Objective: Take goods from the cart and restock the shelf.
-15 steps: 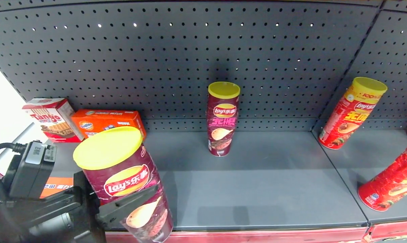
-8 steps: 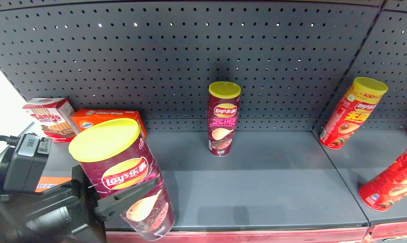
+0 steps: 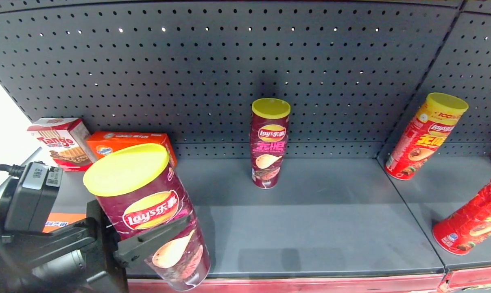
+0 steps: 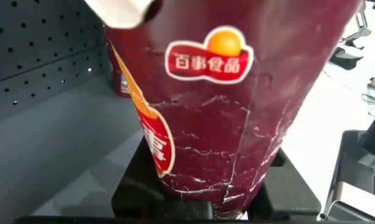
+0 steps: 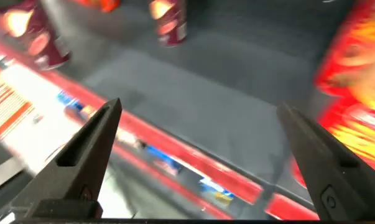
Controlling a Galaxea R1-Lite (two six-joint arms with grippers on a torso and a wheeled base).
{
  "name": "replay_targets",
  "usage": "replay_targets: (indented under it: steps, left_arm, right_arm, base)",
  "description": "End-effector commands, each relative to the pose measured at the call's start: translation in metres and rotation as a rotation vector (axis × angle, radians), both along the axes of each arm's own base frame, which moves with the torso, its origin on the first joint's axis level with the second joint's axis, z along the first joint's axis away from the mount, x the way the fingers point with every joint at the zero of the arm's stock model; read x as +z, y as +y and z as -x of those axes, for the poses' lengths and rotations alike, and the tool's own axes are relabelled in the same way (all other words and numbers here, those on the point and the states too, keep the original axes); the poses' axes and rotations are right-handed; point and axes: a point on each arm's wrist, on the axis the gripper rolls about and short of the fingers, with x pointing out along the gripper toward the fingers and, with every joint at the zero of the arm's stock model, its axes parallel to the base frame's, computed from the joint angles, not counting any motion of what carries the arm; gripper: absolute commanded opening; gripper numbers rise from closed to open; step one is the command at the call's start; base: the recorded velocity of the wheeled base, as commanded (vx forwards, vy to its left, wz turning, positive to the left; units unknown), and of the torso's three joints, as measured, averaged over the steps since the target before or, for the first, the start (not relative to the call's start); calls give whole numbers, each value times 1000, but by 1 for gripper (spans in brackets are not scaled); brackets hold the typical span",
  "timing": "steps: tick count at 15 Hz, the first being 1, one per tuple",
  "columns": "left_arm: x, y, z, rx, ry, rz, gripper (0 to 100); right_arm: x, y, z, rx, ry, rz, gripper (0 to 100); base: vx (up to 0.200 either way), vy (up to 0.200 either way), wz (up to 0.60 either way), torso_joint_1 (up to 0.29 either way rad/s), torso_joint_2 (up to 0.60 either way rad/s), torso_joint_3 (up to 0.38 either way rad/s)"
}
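Head view: my left gripper [image 3: 153,238] clamps the tilted maroon chip can [image 3: 145,203] at the front of the shelf [image 3: 310,228], ready to stand it; my right gripper [image 5: 199,143] hangs open, empty.

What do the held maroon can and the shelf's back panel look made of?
Maroon can: probably paperboard with a glossy printed wrap; a lengthwise seam shows in the left wrist view. Yellow lid: smooth plastic, it seems. Back panel: dark painted sheet metal, judging by its regular punched holes.
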Motion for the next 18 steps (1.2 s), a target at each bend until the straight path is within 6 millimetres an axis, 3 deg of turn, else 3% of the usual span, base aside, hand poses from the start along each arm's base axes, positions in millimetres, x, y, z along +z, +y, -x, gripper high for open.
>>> replay_targets:
  steps: [1, 4, 5, 8, 13, 18]
  left_arm:
    - [-1, 3, -2, 19, 3, -1, 0]
    - [-1, 4, -3, 26, 3, -1, 0]
    - [-2, 5, -2, 28, 7, -3, 0]
    - [-1, 6, -4, 42, 7, -3, 0]
    - [-3, 8, -5, 49, 12, -6, 0]
    - [-2, 5, -13, 54, 19, -9, 0]
  right_arm:
    - [6, 17, -28, 100, 89, 39, 100]
    - [13, 41, -55, 185, 135, 71, 100]
    - [14, 54, -74, 176, 120, 70, 100]
    - [20, 76, -108, 146, 108, 70, 100]
    - [28, 105, -142, 165, 125, 96, 100]
    - [23, 131, -181, 184, 175, 115, 100]
  base:
    - [0, 0, 0, 0, 0, 0]
    - [0, 0, 0, 0, 0, 0]
    - [0, 0, 0, 0, 0, 0]
    - [0, 0, 0, 0, 0, 0]
    - [0, 0, 0, 0, 0, 0]
    - [0, 0, 0, 0, 0, 0]
